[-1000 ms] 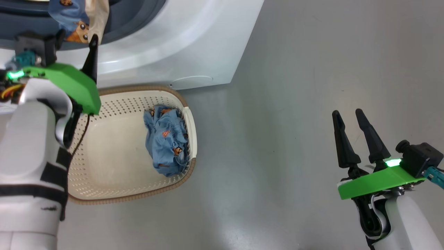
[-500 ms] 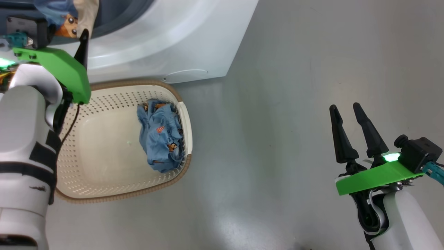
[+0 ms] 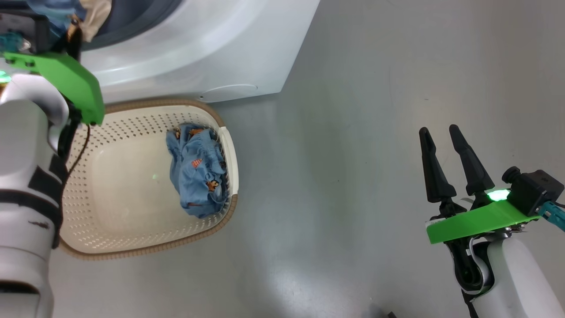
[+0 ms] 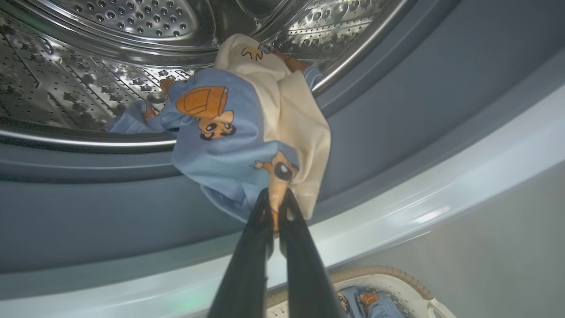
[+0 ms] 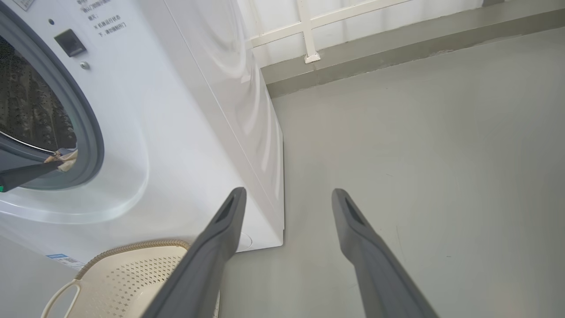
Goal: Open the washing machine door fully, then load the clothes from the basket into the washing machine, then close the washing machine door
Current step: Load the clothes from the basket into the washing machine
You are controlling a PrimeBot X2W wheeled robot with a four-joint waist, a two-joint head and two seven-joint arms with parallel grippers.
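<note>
Left end effector (image 4: 276, 199) pinches the light-blue-and-cream cartoon-print garment (image 4: 229, 141) hanging over the grey-blue seal (image 4: 88, 203), likely to lift it into the steel drum (image 4: 110, 66); right end effector (image 3: 439, 130) hangs clear, fingers apart.

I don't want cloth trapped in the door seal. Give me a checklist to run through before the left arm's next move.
1. Left gripper shut on the blue and cream garment: ok.
2. That garment fully inside the drum: not ok, it hangs out over the grey-blue seal.
3. Right gripper open, away from the washing machine: ok.
4. Basket emptied: not ok, a second blue garment lies in it.
5. Garment's far end free of snags inside the drum: cannot tell.
</note>
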